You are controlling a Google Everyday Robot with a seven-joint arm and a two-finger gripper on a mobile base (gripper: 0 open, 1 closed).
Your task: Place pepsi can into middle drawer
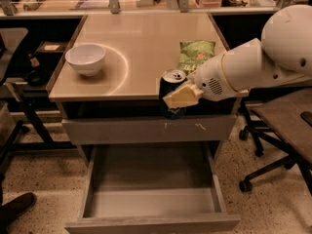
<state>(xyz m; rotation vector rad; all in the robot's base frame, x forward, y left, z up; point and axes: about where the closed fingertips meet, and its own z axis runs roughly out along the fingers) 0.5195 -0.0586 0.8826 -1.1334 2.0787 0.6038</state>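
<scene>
The dark-blue pepsi can with a silver top is held upright in my gripper, in front of the table's front edge and above the drawers. The gripper's tan fingers are shut around the can's body. The middle drawer is pulled open below, a wide grey wood-grain box with low walls, and nothing shows in it. The can hangs above the drawer's back part. My white arm reaches in from the right.
A white bowl stands on the tabletop at the left. A green chip bag lies at the right. A shut grey drawer front with white scuffs sits above the open drawer. An office chair stands right.
</scene>
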